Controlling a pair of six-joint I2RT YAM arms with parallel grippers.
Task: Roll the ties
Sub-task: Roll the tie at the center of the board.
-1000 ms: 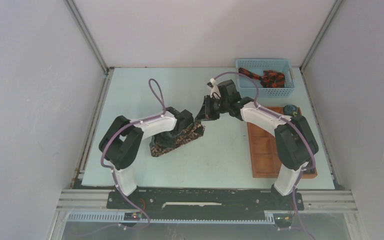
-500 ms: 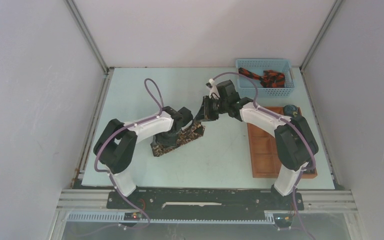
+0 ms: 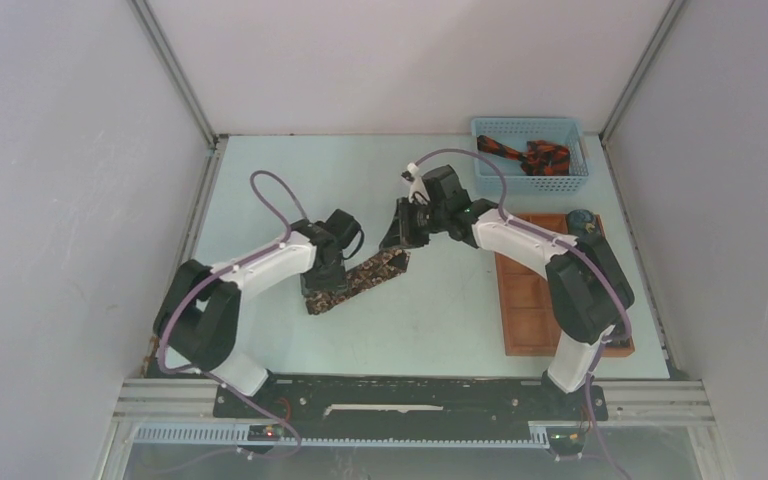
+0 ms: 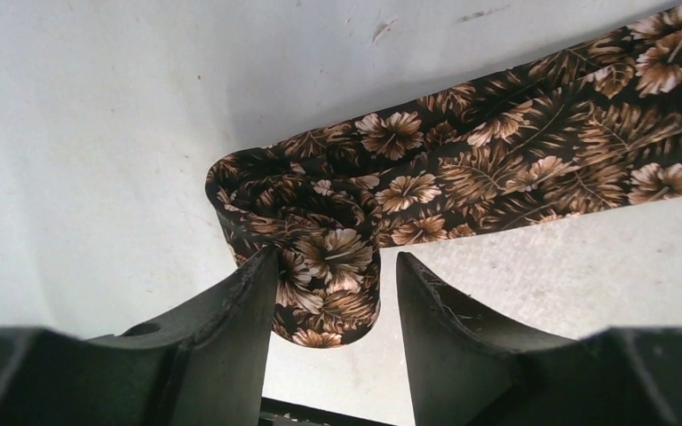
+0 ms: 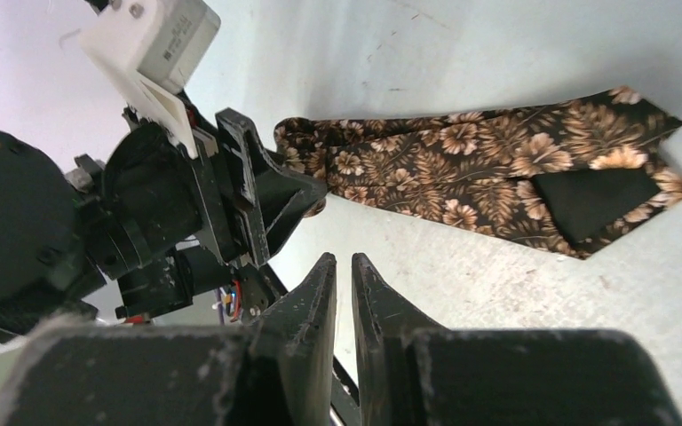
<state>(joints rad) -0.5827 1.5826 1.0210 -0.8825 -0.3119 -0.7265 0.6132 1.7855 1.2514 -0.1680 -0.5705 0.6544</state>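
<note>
Brown floral tie (image 3: 370,272) lies slantwise on pale table (image 3: 260,180), centre-left. Near-left end is rolled into a small coil (image 4: 329,257). Left gripper (image 4: 333,266) straddles that coil, jaws apart; one finger (image 4: 244,306) touches the cloth, the other sits just clear. Wide pointed end (image 5: 604,169) lies flat toward the right, black lining showing. Right gripper (image 5: 344,259) hangs above the table near that end, fingers almost together, nothing between them. Further right: orange-brown tray (image 3: 520,300). Blue basket (image 3: 500,184) sits behind it, with a black and red-orange tie (image 3: 538,157) inside.
</note>
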